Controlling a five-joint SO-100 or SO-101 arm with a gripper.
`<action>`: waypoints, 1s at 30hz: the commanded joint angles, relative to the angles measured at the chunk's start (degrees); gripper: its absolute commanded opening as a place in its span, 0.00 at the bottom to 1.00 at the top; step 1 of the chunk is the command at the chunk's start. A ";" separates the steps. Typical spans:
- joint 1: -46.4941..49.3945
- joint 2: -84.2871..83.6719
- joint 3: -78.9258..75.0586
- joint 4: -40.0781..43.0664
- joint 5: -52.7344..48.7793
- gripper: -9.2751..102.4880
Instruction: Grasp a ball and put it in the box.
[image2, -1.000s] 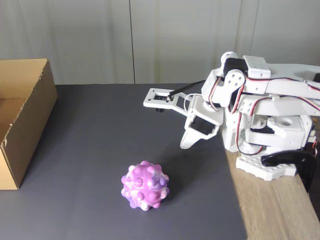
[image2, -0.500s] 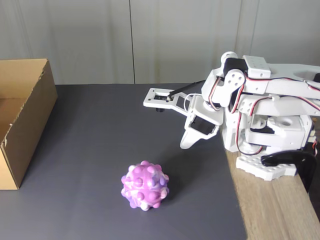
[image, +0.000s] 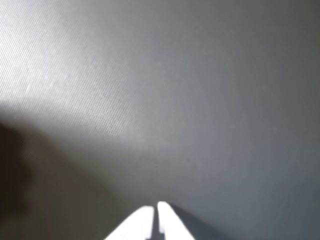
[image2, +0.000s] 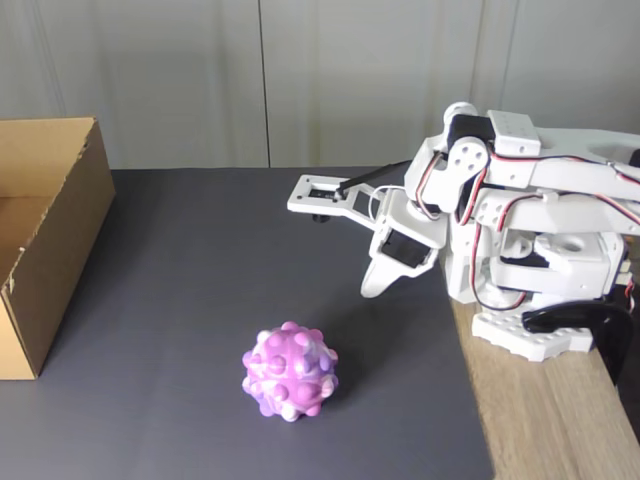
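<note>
Box: I see the box (image2: 45, 240) at the far left edge of the fixed view, brown cardboard with its top open, sitting on the dark mat (image2: 200, 300).
Ball: the ball (image2: 289, 370) lies on the mat near the front, right of the box and well apart from it; pink, purple and white, covered in bumps.
Ball against claw: from my fixed view the ball sits nearer the camera and to the left of the gripper (image2: 298, 200), with bare mat between them; nothing touches it.
Claw: the gripper points left over the mat, folded in close to the arm. In my wrist view its two white tips (image: 152, 222) show at the bottom edge, side by side with only a thin slit between them, so I read it as closed with nothing held.
Arm: the white arm (image2: 520, 230) stands at the right, its base on the wooden tabletop (image2: 550, 420) beside the mat.
</note>
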 joint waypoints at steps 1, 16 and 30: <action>-0.44 -0.62 0.09 0.62 0.62 0.12; -6.06 -0.62 -10.99 -4.39 5.27 0.13; -19.07 -15.21 -33.93 -1.49 2.55 0.08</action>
